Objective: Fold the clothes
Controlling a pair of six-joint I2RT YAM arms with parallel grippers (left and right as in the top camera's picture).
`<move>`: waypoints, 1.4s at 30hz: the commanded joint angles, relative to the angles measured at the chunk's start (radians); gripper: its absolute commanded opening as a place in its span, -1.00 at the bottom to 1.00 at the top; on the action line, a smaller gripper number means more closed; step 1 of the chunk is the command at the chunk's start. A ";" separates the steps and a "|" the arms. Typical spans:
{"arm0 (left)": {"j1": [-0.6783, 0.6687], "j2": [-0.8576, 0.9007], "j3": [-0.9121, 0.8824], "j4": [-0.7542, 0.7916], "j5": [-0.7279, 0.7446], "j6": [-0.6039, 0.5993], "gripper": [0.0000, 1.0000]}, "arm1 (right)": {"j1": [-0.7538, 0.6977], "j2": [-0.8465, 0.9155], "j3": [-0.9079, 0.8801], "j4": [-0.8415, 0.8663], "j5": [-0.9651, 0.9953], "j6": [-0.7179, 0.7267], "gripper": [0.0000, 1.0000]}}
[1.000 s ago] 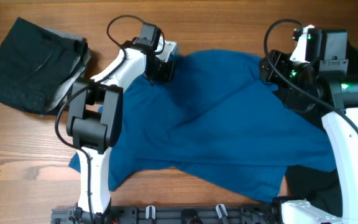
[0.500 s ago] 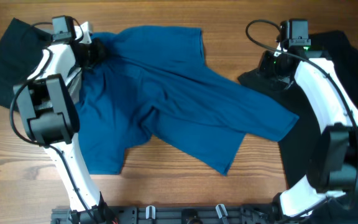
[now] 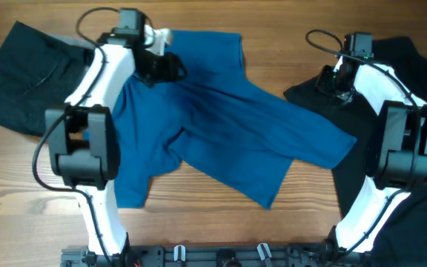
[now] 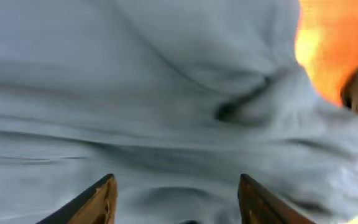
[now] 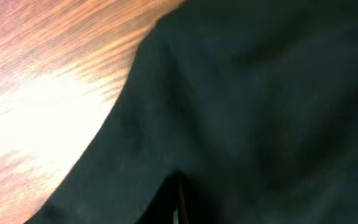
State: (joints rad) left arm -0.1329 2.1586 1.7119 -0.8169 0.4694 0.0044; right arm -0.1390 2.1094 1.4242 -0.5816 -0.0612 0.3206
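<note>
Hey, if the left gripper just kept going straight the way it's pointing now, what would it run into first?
Most likely the blue polo shirt: its fabric fills the left wrist view straight ahead of the left gripper, whose fingers stand apart. How near it is, the blur hides.

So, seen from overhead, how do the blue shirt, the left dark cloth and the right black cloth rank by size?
1. Blue shirt: largest.
2. Right black cloth: second, though it runs off the picture edge, so this is unsure.
3. Left dark cloth: smallest showing.
</note>
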 commanded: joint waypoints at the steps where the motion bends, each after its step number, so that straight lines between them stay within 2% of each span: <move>1: -0.062 -0.016 0.000 -0.023 -0.027 0.079 0.29 | -0.163 0.080 -0.031 -0.032 0.177 0.031 -0.92; 3: -0.090 -0.016 0.000 -0.022 -0.037 0.099 0.43 | -0.285 0.080 -0.031 -0.064 0.201 0.050 -0.91; 5: -0.115 -0.016 0.000 -0.022 -0.042 0.130 0.49 | -0.408 0.066 -0.022 -0.095 0.114 0.061 -0.92; 7: -0.134 -0.016 0.000 -0.015 -0.055 0.158 0.47 | -0.494 0.029 -0.003 -0.110 -0.093 -0.072 -0.67; 9: -0.154 -0.015 -0.004 0.021 -0.079 0.158 0.32 | -0.541 -0.049 0.016 -0.130 -0.278 -0.184 -0.50; 11: -0.172 -0.011 -0.010 0.090 -0.081 0.148 0.08 | -0.539 -0.155 0.017 -0.138 -0.376 -0.241 -0.35; 13: -0.193 0.016 -0.010 0.177 -0.081 0.128 -0.13 | -0.507 -0.268 0.017 -0.150 -0.388 -0.243 -0.20; 16: -0.229 0.081 -0.010 0.256 -0.077 0.092 -0.41 | -0.428 -0.381 0.016 -0.184 -0.388 -0.239 -0.17; 18: -0.250 0.123 -0.010 0.264 -0.077 0.092 -0.62 | -0.361 -0.402 0.016 -0.210 -0.389 -0.203 -0.21; 22: -0.266 0.191 -0.010 0.254 -0.079 0.092 -0.80 | -0.211 -0.394 -0.009 -0.251 -0.381 -0.160 -0.47; 23: -0.261 0.203 -0.010 0.270 -0.099 0.091 -0.80 | -0.171 -0.394 -0.020 -0.256 -0.381 -0.130 -0.53; 26: -0.232 0.232 -0.010 0.408 -0.259 -0.032 -0.78 | -0.047 -0.377 -0.044 -0.285 -0.352 -0.126 -0.53; 28: -0.171 0.257 -0.010 0.569 -0.287 -0.204 -0.67 | 0.042 -0.332 -0.069 -0.264 -0.255 -0.127 -0.50; 29: -0.150 0.258 -0.010 0.602 -0.276 -0.249 -0.62 | 0.066 -0.307 -0.080 -0.233 -0.208 -0.133 -0.40; 32: -0.071 0.257 0.010 0.663 -0.160 -0.256 -0.54 | 0.100 -0.219 -0.095 -0.110 -0.178 -0.245 -0.13; 34: -0.027 0.256 0.045 0.626 -0.092 -0.252 -0.51 | 0.100 -0.135 -0.095 -0.015 -0.177 -0.339 0.16; 36: -0.002 0.252 0.082 0.553 -0.092 -0.236 -0.50 | 0.098 -0.080 -0.095 0.036 -0.171 -0.346 0.23; 37: 0.008 0.245 0.098 0.509 -0.091 -0.223 -0.49 | 0.098 -0.061 -0.095 0.043 -0.172 -0.339 0.19; 38: 0.015 0.235 0.114 0.462 -0.091 -0.210 -0.36 | 0.099 -0.042 -0.095 0.044 -0.180 -0.314 0.06; 39: 0.018 0.217 0.126 0.423 -0.084 -0.166 -0.26 | 0.099 -0.027 -0.095 0.042 -0.187 -0.307 -0.26; 41: 0.017 0.156 0.137 0.359 -0.084 -0.101 0.16 | 0.098 0.007 -0.095 0.056 -0.184 -0.246 -0.78; 42: 0.014 0.120 0.137 0.335 -0.084 -0.082 0.33 | 0.098 0.024 -0.095 0.076 -0.173 -0.207 -0.91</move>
State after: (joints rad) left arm -0.1181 2.3859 1.8240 -0.4278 0.3790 -0.1745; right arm -0.0402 2.0586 1.3346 -0.5293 -0.2504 0.0353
